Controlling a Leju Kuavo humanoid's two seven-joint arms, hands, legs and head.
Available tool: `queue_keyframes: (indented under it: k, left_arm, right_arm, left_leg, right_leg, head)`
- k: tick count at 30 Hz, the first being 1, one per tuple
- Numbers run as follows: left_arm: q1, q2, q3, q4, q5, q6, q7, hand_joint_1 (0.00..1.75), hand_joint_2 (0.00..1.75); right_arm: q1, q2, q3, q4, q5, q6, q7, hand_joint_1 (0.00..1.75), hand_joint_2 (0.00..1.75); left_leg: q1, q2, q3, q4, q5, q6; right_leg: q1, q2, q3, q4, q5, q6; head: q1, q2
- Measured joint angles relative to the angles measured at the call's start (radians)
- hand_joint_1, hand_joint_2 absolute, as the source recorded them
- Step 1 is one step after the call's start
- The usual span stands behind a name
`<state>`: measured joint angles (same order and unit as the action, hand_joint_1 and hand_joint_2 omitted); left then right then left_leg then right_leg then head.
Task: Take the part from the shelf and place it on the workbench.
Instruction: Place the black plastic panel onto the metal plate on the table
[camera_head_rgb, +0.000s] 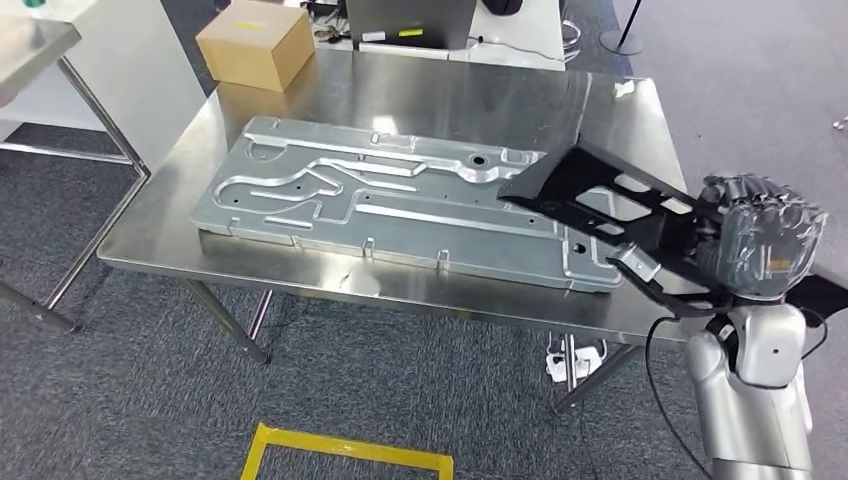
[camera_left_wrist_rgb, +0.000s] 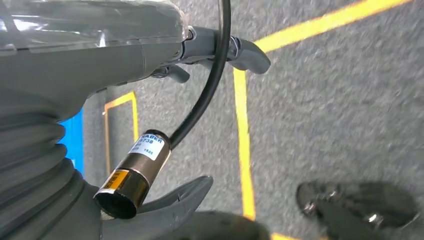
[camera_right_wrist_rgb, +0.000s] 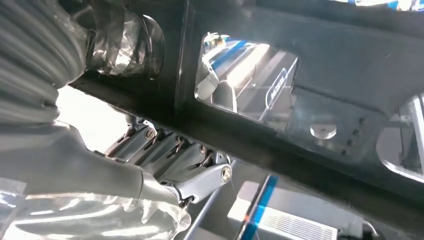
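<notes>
Head view: looks down on a steel table (camera_head_rgb: 420, 85) standing on grey carpet.
Right hand (camera_head_rgb: 762, 237): wrapped in clear plastic, at the table's near right corner, fingers closed partway along a black part (camera_head_rgb: 600, 195).
Black part: flat dark frame with cut-out windows, held tilted, far end reaching over the table and over the right end of the silver panel (camera_head_rgb: 390, 200); whether that far end touches the panel cannot be told.
Silver panel: large stamped metal sheet with raised channels, lying flat along the middle of the table, running from the left side towards the right front edge.
Cardboard box (camera_head_rgb: 256, 42): closed, on the far left corner of the table, well apart from the panel.
Floor marking (camera_head_rgb: 345, 450): yellow tape outline on the carpet in front of the table.
Right wrist view: grey fingers (camera_right_wrist_rgb: 175, 155) curled under a bar of the black part (camera_right_wrist_rgb: 310, 45); the room and bright lights seen through the cut-outs.
Left wrist view: left hand (camera_left_wrist_rgb: 165, 55) hanging above grey carpet with yellow tape lines (camera_left_wrist_rgb: 242, 130); fingers (camera_left_wrist_rgb: 247, 52) stretched out and apart from the thumb (camera_left_wrist_rgb: 172, 200), holding nothing.
Cable (camera_left_wrist_rgb: 210, 80): black, running across the left hand to a small dark cylinder (camera_left_wrist_rgb: 131, 175) with a white label.
</notes>
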<state>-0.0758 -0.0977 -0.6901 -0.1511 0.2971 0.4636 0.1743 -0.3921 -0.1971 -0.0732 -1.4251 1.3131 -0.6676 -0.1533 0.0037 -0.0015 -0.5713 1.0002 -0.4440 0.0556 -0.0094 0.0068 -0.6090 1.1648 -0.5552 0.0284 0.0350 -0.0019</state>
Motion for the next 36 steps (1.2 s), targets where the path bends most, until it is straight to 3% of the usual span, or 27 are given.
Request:
queue_keyframes:
  k: [2,3,4,6,7,9,12,14,17,18,19,20,22,24,27,29,33,34,35,36]
  left_arm:
    - [-0.001,0.000,0.000,0.000,-0.002,-0.003,0.002,0.00,1.75]
    - [0.000,-0.001,0.000,0.000,-0.003,-0.005,0.003,0.00,1.75]
    - [0.001,-0.001,-0.001,0.000,-0.003,-0.006,0.003,0.00,1.75]
    - [0.001,-0.001,-0.002,0.000,-0.004,-0.007,0.004,0.00,1.75]
    - [-0.001,-0.001,-0.003,0.000,-0.004,-0.007,0.003,0.00,1.75]
    - [-0.004,-0.001,-0.005,0.000,-0.005,-0.008,0.003,0.00,1.75]
    - [-0.005,-0.001,-0.011,0.000,-0.004,-0.013,0.005,0.00,1.75]
    - [-0.008,-0.001,-0.013,0.000,-0.004,-0.014,0.007,0.00,1.75]
    - [-0.009,-0.001,-0.016,0.000,-0.004,-0.014,0.011,0.00,1.75]
    - [-0.008,0.000,-0.017,0.000,-0.004,-0.014,0.012,0.00,1.75]
    - [-0.005,0.000,-0.017,0.000,-0.004,-0.014,0.014,0.00,1.75]
    - [-0.003,0.000,-0.018,0.000,-0.003,-0.014,0.015,0.00,1.75]
    - [-0.001,0.002,-0.019,0.000,-0.003,-0.014,0.016,0.00,1.75]
    - [-0.002,0.004,-0.020,0.001,-0.003,-0.012,0.015,0.00,1.75]
    - [0.000,0.004,-0.020,0.002,-0.003,-0.010,0.013,0.00,1.75]
    - [0.001,0.003,-0.021,0.002,-0.003,-0.009,0.013,0.00,1.75]
    - [0.000,0.001,-0.022,0.002,-0.004,-0.009,0.012,0.00,1.75]
    - [0.001,0.001,-0.023,0.002,-0.004,-0.009,0.012,0.00,1.75]
    - [0.003,0.001,-0.023,0.002,-0.004,-0.009,0.012,0.00,1.75]
    - [0.004,0.000,-0.024,0.002,-0.004,-0.009,0.012,0.00,1.75]
  right_arm:
    - [-0.014,-0.006,0.010,0.015,0.009,0.011,0.003,1.73,1.75]
    - [-0.021,-0.008,0.017,0.026,0.015,0.017,0.004,1.73,1.75]
    - [-0.030,-0.009,0.026,0.037,0.021,0.023,0.005,1.73,1.75]
    - [-0.062,-0.012,0.049,0.064,0.037,0.038,0.007,1.73,1.75]
    - [-0.084,-0.013,0.063,0.080,0.046,0.047,0.010,1.73,1.75]
    - [-0.130,-0.013,0.101,0.120,0.068,0.064,0.019,1.73,1.75]
    - [-0.185,-0.004,0.163,0.177,0.103,0.079,0.035,1.73,1.75]
    - [-0.218,0.009,0.197,0.206,0.121,0.081,0.045,1.73,1.75]
    - [-0.251,0.031,0.244,0.244,0.135,0.083,0.054,1.73,1.75]
    - [-0.254,0.038,0.262,0.256,0.139,0.084,0.056,1.73,1.75]
    - [-0.255,0.046,0.280,0.266,0.142,0.085,0.059,1.73,1.75]
    - [-0.256,0.053,0.295,0.275,0.144,0.086,0.061,1.73,1.75]
    - [-0.260,0.067,0.319,0.289,0.145,0.086,0.064,1.73,1.75]
    - [-0.267,0.076,0.336,0.304,0.145,0.085,0.069,1.73,1.75]
    - [-0.271,0.085,0.353,0.321,0.145,0.084,0.075,1.73,1.75]
    - [-0.273,0.087,0.360,0.327,0.143,0.083,0.077,1.73,1.75]
    - [-0.267,0.088,0.364,0.339,0.142,0.082,0.078,1.73,1.75]
    - [-0.264,0.088,0.365,0.342,0.142,0.082,0.078,1.73,1.75]
    - [-0.262,0.088,0.366,0.345,0.142,0.082,0.078,1.73,1.75]
    - [-0.262,0.088,0.367,0.347,0.142,0.082,0.078,1.73,1.75]
  left_leg:
    - [0.001,0.000,0.007,0.000,-0.007,0.000]
    - [0.002,0.000,0.011,0.000,-0.012,-0.002]
    - [0.004,0.000,0.018,0.002,-0.018,-0.004]
    - [0.008,0.000,0.032,0.005,-0.032,-0.014]
    - [0.009,0.001,0.037,0.007,-0.038,-0.019]
    - [0.008,0.003,0.040,0.009,-0.047,-0.034]
    - [0.008,0.006,0.047,0.021,-0.053,-0.055]
    - [0.010,0.006,0.019,0.082,-0.076,-0.060]
    - [0.010,0.006,-0.099,0.268,-0.147,-0.066]
    - [0.010,0.006,-0.129,0.301,-0.152,-0.065]
    - [0.009,0.006,-0.143,0.300,-0.136,-0.062]
    - [0.007,0.005,-0.137,0.256,-0.096,-0.056]
    - [-0.001,0.005,-0.096,0.119,-0.004,-0.038]
    - [-0.010,0.003,-0.070,0.036,0.025,-0.026]
    - [-0.010,0.002,-0.048,0.010,0.027,-0.013]
    - [-0.005,0.002,-0.026,-0.002,0.028,-0.004]
    - [-0.002,-0.001,-0.006,-0.005,0.012,0.000]
    - [-0.001,-0.002,0.001,-0.005,0.005,-0.002]
    - [-0.001,-0.003,0.010,-0.004,-0.003,-0.004]
    - [0.000,-0.003,0.021,-0.003,-0.011,-0.007]
  right_leg:
    - [-0.006,-0.001,-0.074,0.111,-0.039,0.011]
    - [-0.010,-0.002,-0.098,0.132,-0.034,0.015]
    - [-0.014,-0.002,-0.103,0.115,-0.007,0.019]
    - [-0.021,-0.006,-0.066,-0.008,0.085,0.024]
    - [-0.021,-0.008,-0.046,-0.071,0.109,0.024]
    - [-0.014,-0.010,-0.025,-0.129,0.120,0.011]
    - [-0.010,-0.006,-0.016,-0.133,0.122,-0.020]
    - [-0.011,-0.006,-0.003,-0.135,0.117,-0.036]
    - [-0.004,-0.006,0.009,-0.136,0.103,-0.051]
    - [-0.001,-0.005,0.015,-0.136,0.098,-0.053]
    - [0.003,-0.004,0.023,-0.136,0.092,-0.055]
    - [0.006,-0.002,0.033,-0.136,0.085,-0.055]
    - [0.012,-0.001,0.053,-0.136,0.070,-0.053]
    - [0.013,-0.001,0.061,-0.140,0.060,-0.046]
    - [0.012,-0.001,0.066,-0.129,0.062,-0.027]
    - [0.010,-0.002,0.049,-0.080,0.049,-0.016]
    - [-0.002,-0.002,-0.088,0.125,-0.034,0.003]
    - [-0.005,-0.003,-0.105,0.129,-0.025,0.005]
    - [-0.008,-0.004,-0.103,0.097,0.006,0.007]
    - [-0.010,-0.006,-0.085,0.032,0.056,0.008]
  head:
    - [0.000,0.000]
    - [0.000,0.000]
    - [0.000,0.000]
    - [0.000,0.000]
    - [0.000,0.000]
    - [0.001,0.000]
    - [0.000,0.000]
    - [-0.001,0.000]
    - [-0.002,0.000]
    - [-0.002,0.000]
    - [-0.002,0.000]
    - [-0.002,0.000]
    - [-0.001,0.000]
    - [0.000,0.000]
    - [0.000,0.000]
    - [0.001,0.000]
    - [0.001,0.000]
    - [0.001,0.000]
    - [0.001,0.000]
    - [0.001,0.000]
